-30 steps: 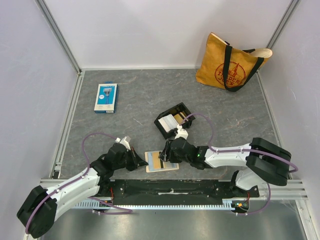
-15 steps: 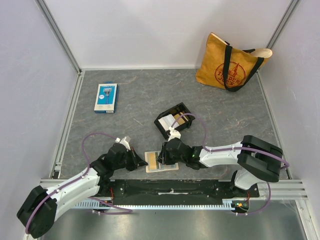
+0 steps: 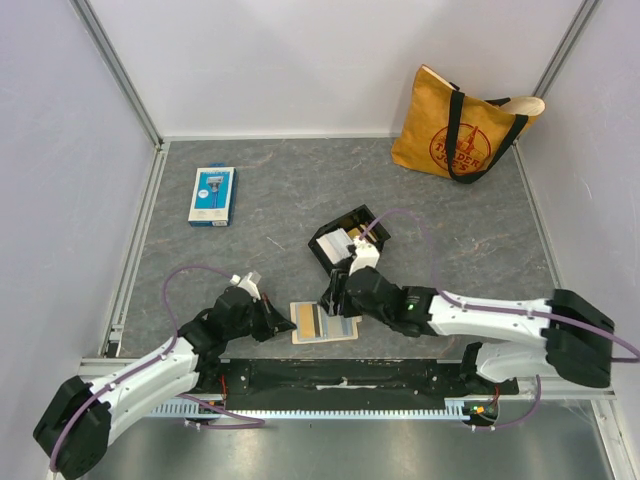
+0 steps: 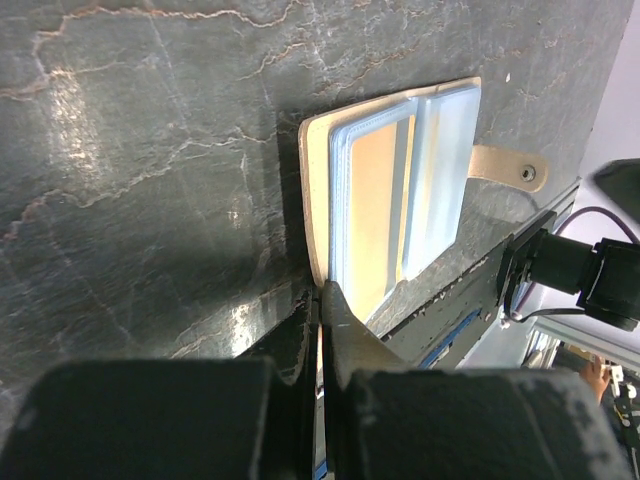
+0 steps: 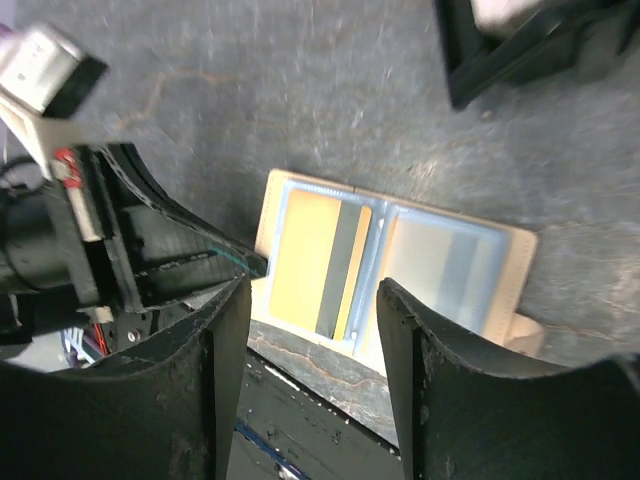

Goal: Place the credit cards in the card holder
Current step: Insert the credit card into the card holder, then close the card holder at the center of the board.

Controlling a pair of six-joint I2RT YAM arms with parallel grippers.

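Right jaws apart, empty, over open card holder (image 3: 323, 323), long axis left-right. Next cards (image 3: 340, 243) in black tray (image 3: 325, 258) just far of them; right arm nearer. Left jaws together at holder's left edge.

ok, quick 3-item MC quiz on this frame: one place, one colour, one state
1. Where is the card holder?
A. Flat on the table, nearer the arm bases than the black tray
B. Inside the black tray
C. Lifted off the table

2. What colour is the card in the holder pocket on the left of the right wrist view?
A. Red
B. Green
C. Gold

3. How is the right gripper?
A. Shut on a card
B. Open, empty
C. Shut on the holder

Key:
1 A: the top view shows it lying open below the tray.
2 C: the card is gold with a dark stripe.
3 B: the fingers are spread above the holder with nothing between them.
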